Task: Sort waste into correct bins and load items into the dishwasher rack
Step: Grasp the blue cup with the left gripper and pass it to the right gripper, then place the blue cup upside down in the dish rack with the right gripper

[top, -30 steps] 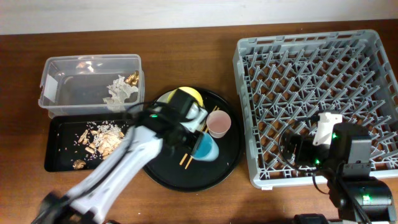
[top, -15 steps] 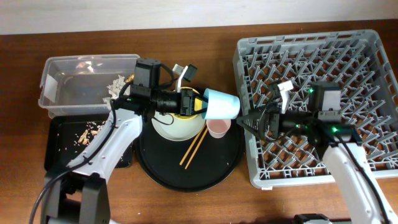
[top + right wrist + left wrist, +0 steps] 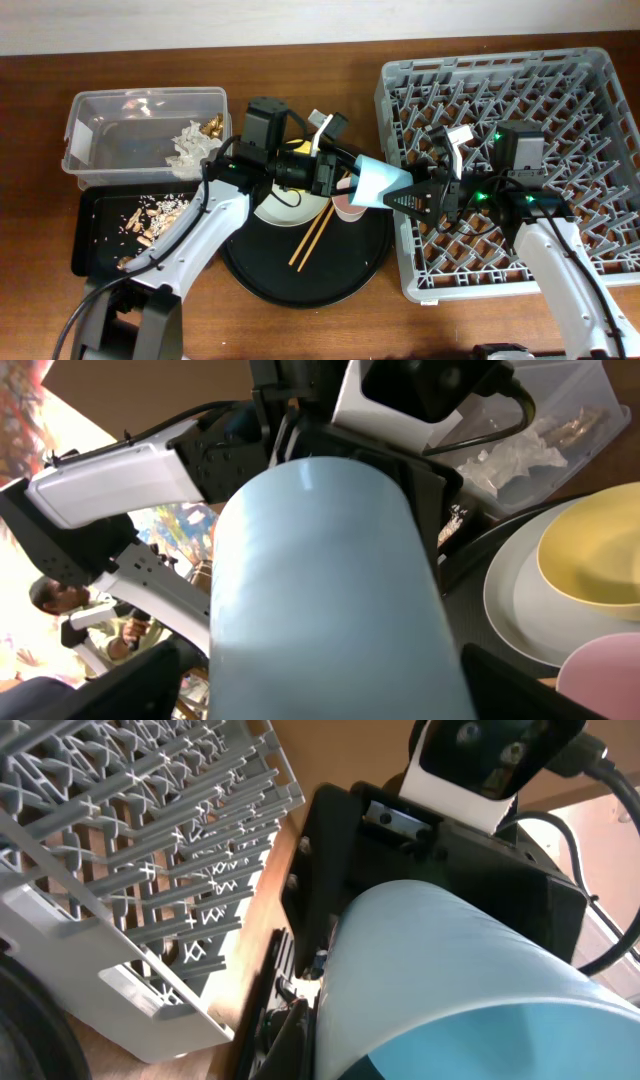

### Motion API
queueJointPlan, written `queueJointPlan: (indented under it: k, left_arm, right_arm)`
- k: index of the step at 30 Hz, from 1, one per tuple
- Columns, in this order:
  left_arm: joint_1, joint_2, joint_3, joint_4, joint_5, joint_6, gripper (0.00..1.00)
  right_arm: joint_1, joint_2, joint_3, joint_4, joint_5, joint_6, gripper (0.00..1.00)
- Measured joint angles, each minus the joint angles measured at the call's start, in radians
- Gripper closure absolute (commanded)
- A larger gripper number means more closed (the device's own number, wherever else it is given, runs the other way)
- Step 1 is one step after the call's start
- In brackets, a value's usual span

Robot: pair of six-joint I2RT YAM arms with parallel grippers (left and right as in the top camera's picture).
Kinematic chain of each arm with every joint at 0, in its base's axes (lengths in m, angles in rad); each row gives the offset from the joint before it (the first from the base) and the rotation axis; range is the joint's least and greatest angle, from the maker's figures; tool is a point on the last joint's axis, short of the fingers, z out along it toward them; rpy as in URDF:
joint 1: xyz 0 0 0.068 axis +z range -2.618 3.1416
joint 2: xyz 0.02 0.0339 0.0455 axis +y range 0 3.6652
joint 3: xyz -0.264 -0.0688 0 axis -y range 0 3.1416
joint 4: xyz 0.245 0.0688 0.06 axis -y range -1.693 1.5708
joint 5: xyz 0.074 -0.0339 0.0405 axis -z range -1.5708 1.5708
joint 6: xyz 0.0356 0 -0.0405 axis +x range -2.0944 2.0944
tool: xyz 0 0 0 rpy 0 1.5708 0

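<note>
Blue cup (image 3: 378, 183) clamped sideways in left gripper (image 3: 345, 179), right gripper (image 3: 412, 197) spread wide at its end. Risk: left releases b4 right closes, cup drops on pink cup (image 3: 350, 207).

Dark brown wooden table (image 3: 320, 70) meets a pale wall (image 3: 200, 18) along its far edge

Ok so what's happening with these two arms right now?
The left gripper holds the blue cup sideways in the air between the round black tray and the dishwasher rack, and the right gripper is open around its far end. It looks like a handover. The pink cup, plate and chopsticks lie on that tray.
</note>
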Motion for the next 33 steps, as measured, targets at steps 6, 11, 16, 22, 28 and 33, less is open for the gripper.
queueJointPlan:
  k: [6, 11, 16, 22, 28, 33]
  left_arm:
    - [0.0, 0.0, 0.0, 0.005, 0.007, -0.018, 1.0]
    - [0.0, 0.0, 0.0, 0.003, -0.003, -0.02, 0.67]
    - [0.021, 0.0, 0.006, -0.2, -0.19, 0.086, 0.62]
    - [0.245, -0.033, 0.002, -0.571, -0.478, 0.315, 0.62]
    - [0.357, -0.183, 0.003, -0.763, -0.788, 0.385, 0.61]
    - [0.357, -0.183, 0.003, -0.771, -0.869, 0.393, 0.61]
  right_arm:
    - [0.0, 0.003, 0.0, -0.002, 0.004, 0.001, 0.35]
    - [0.0, 0.003, 0.0, -0.003, 0.011, 0.001, 0.45]
    - [0.0, 0.005, 0.0, -0.013, 0.179, 0.0, 0.53]
    - [0.0, -0.005, 0.035, -0.197, 0.472, -0.002, 0.54]
    - [0.001, -0.054, 0.288, -0.643, 0.939, -0.002, 0.54]
    - [-0.003, -0.057, 0.466, -0.868, 1.314, 0.0, 0.54]
